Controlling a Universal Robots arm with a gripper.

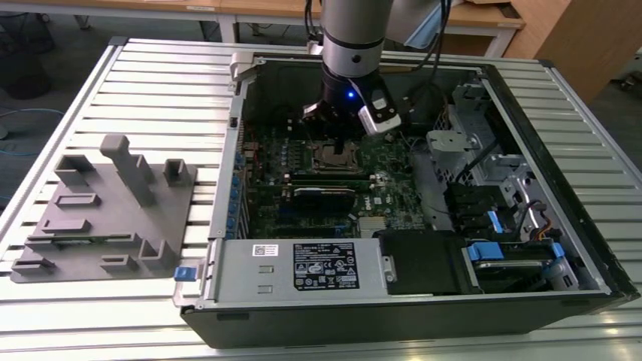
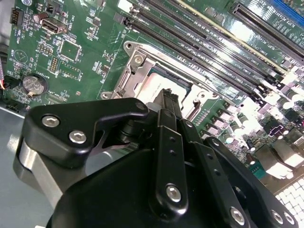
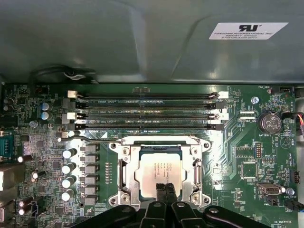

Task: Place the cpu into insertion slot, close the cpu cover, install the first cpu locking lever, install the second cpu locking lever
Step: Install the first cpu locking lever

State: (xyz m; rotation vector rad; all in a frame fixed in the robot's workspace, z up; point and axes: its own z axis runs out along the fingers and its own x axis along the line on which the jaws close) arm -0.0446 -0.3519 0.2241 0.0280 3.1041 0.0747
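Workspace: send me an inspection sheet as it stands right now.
Surface: slatted metal table, carrying open computer case.
Job's things: cpu flat in cpu cover window; cover looks down.
Clutter: grey fixture beside case.
Grippers: hand shut, tip over cpu.
Cables: bundle in case, exterior view's right.
Surroundings: wooden desks behind table.
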